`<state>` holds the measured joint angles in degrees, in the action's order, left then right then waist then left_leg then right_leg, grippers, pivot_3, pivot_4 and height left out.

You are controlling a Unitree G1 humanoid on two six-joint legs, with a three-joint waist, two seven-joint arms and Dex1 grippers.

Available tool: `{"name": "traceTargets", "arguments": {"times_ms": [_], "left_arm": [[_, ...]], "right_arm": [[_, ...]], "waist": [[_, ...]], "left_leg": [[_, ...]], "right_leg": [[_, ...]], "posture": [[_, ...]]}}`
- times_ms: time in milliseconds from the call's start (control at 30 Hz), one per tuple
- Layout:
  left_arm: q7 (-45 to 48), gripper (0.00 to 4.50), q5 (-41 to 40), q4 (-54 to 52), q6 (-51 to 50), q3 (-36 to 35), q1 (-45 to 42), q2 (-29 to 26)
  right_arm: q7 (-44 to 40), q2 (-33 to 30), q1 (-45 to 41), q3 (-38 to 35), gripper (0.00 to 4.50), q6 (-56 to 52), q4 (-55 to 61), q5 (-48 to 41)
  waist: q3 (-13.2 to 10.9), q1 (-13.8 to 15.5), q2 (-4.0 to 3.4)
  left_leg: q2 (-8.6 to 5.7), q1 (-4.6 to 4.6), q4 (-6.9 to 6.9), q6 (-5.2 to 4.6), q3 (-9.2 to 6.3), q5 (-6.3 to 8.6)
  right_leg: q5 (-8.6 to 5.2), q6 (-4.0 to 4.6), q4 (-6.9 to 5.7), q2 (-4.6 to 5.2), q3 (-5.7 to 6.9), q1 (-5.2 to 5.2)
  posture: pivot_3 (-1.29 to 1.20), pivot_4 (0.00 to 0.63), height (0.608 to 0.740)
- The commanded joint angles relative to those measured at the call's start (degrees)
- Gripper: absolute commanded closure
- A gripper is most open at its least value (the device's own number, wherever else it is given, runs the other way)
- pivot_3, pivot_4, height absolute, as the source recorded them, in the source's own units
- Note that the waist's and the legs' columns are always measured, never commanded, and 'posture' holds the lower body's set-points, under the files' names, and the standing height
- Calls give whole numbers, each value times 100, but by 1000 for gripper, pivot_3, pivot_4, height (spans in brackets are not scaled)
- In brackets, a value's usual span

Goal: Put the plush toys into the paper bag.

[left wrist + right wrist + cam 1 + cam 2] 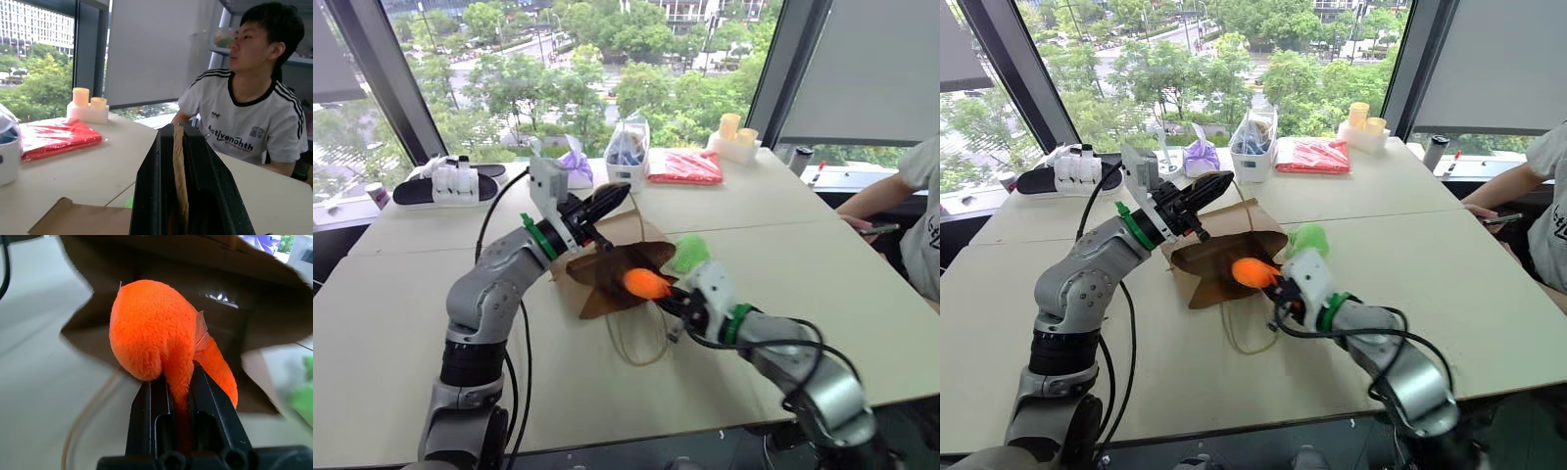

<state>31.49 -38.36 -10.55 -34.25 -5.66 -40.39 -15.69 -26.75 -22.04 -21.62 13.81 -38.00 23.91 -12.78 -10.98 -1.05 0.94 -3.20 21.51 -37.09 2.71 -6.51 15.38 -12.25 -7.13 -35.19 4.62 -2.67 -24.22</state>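
Note:
The brown paper bag (631, 227) lies on its side on the table with its dark mouth facing me. My left gripper (619, 196) is shut on the bag's upper cord handle and holds the mouth up. The cord shows pinched between its black fingers. My right gripper (180, 377) is shut on the orange plush toy (646, 284), which hangs right at the bag's mouth. The light green plush toy (690, 252) lies on the table beside the bag's right side, just behind my right wrist.
The bag's other cord handle (641, 348) loops on the table in front. At the back stand a purple bundle (576, 164), a clear bag with blue contents (626, 152), a red packet (687, 166), yellow cups (736, 132) and a black tray (450, 181). A person (911, 196) sits at the right edge.

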Motion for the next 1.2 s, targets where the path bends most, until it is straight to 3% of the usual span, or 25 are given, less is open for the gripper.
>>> {"name": "traceTargets", "arguments": {"times_ms": [33, 200, 300, 467, 700, 867, 967, 1067, 1200], "left_arm": [[-124, 4500, -216, -342, -62, -73, -103, 63], [-325, 4500, -242, -510, -86, -32, 15, 179], [-489, 4500, -207, -560, -40, -32, 47, 262], [-642, 4500, 50, -501, 136, -50, 130, 203], [-643, 4500, 199, -339, 287, -207, 161, -14], [-612, 4500, 199, -251, 327, -332, 135, -177], [-588, 4500, 170, -227, 319, -346, 112, -224], [-549, 4500, 191, -136, 332, -343, 15, -254], [-527, 4500, 210, -65, 351, -332, -74, -254]], "right_arm": [[168, 636, -812, 370, 4466, 827, -1381, 468], [293, 1351, -1735, 405, 4466, 1943, -3487, 893], [120, 1509, -2033, 439, 3430, 2367, -4130, 1014], [-214, 1262, -1904, 354, 811, 2227, -3546, 1025], [-756, 415, -1193, -431, 811, 618, -681, 36], [-378, -88, -899, -1890, 811, -443, 135, -670], [-126, -213, -850, -2186, 811, -483, -397, -599], [302, 214, -1143, -2563, 811, -174, -1690, -659], [472, 475, -1607, -2291, 811, 710, -3491, -209]], "waist": [[0, -17, 0], [0, 17, 0], [0, 16, 0], [-1, -6, -1], [-1, 21, -1], [-1, 29, -1], [-1, 24, -1], [-1, -15, 0], [-3, -14, -5]], "left_leg": [[0, 1, 1, 1, 1, -1], [-2, 4, 7, 3, -6, -2], [-6, 10, 6, 4, -5, -1], [-6, 11, 10, 4, -5, -1], [-5, 17, 7, 3, -9, 0], [-4, 18, 6, 3, -8, 0], [-4, 17, 4, 2, -5, 0], [-2, 11, 6, 2, 2, 0], [-1, 7, 8, 2, 8, -1]], "right_leg": [[0, 0, 1, 0, 0, -2], [1, 1, -5, 1, 1, -9], [2, 1, 1, 5, -1, -12], [2, 1, -3, 3, 0, -19], [2, 1, -4, 3, 1, -22], [2, 1, -3, 3, 1, -20], [2, 1, -1, 3, 0, -19], [2, 2, -3, 2, -1, -17], [5, 6, -5, 1, -2, -17]], "posture": [[0, 150, 740], [0, 150, 740], [0, 150, 740], [0, 150, 740], [0, 150, 740], [0, 150, 740], [0, 150, 740], [0, 150, 740], [0, 150, 740]]}}
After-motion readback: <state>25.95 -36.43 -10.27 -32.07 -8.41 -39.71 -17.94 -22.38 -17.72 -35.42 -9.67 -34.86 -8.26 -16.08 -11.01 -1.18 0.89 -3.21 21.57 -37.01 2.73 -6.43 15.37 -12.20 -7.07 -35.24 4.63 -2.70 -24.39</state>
